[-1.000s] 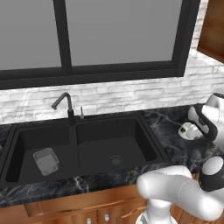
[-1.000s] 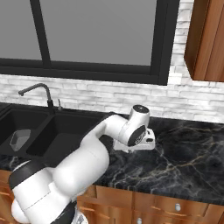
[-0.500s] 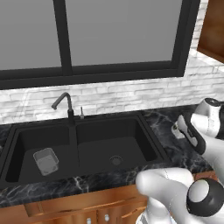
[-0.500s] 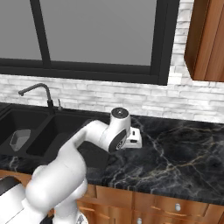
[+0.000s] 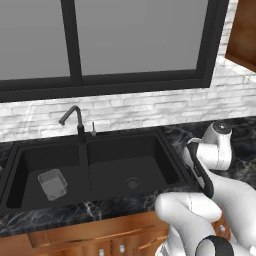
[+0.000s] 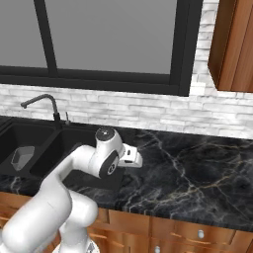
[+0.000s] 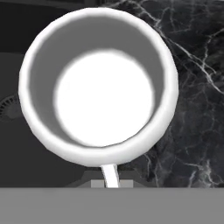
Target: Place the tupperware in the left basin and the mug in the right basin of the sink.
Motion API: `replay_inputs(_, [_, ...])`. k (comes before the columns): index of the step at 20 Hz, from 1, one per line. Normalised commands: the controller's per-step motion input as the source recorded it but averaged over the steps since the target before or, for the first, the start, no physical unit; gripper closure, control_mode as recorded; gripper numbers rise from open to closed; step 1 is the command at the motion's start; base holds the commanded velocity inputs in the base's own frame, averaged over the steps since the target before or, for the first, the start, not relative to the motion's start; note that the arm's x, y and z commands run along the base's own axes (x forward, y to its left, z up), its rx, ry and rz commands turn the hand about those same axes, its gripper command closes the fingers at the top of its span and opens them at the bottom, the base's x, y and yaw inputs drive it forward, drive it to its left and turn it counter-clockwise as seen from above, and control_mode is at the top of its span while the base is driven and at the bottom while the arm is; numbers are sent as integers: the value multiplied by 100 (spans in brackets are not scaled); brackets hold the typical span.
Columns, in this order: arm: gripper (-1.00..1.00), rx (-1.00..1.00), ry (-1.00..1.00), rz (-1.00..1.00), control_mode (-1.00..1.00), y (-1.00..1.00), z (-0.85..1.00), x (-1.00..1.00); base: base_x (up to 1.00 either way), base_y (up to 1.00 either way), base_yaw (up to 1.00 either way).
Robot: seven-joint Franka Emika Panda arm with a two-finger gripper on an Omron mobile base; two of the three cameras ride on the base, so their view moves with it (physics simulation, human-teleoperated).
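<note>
Fingers pressed together on the handle of the mug, which hung just ahead of the gripper, mouth toward the hand camera, pale inside. Black marble counter showed past the mug from 1 to 4 o'clock; from 8 to 10 o'clock lay the dark floor of the right basin, with part of the round drain at 9 o'clock. So the mug sat over the basin's rim, not yet well inside.

Over the last second the arm had swung the mug leftward off the counter toward the sink. The tupperware already rested in the left basin, at 7 o'clock from the faucet.

Judgement: first half done; mug needs carrying farther over the right basin, lowering, then release.
</note>
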Motion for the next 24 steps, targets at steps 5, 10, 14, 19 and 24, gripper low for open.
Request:
replay_inputs(5, [100,-1,0,-1,-100,44,2,11,0,0,0])
replay_inputs(10, [100,0,0,0,-100,30,2,19,0,0,0])
replay_inputs(14, [100,0,0,0,-100,26,9,21,0,0,0])
replay_inputs(19, [100,0,0,0,-100,23,9,6,0,0,0])
replay_inputs(24, [100,0,0,0,-100,23,5,4,0,0,0])
